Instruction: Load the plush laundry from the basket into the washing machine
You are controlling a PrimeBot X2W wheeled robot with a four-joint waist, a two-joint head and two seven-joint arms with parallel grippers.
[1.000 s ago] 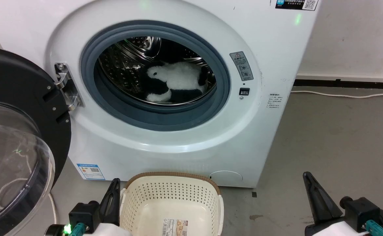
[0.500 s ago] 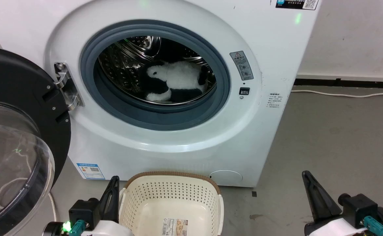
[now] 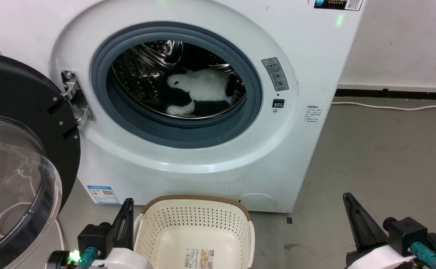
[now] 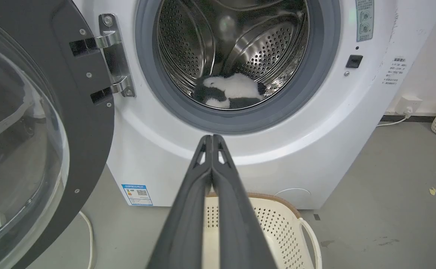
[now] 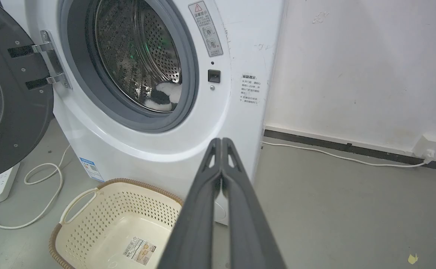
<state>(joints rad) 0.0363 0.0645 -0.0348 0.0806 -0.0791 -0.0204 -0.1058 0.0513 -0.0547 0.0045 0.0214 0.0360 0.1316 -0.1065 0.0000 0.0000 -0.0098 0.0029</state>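
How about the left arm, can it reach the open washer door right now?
Probably yes. The washer door stands open just to the left of the left gripper, with only floor between them; the basket sits on the gripper's other side, out of the way.

all views toward washing machine (image 3: 203,168)
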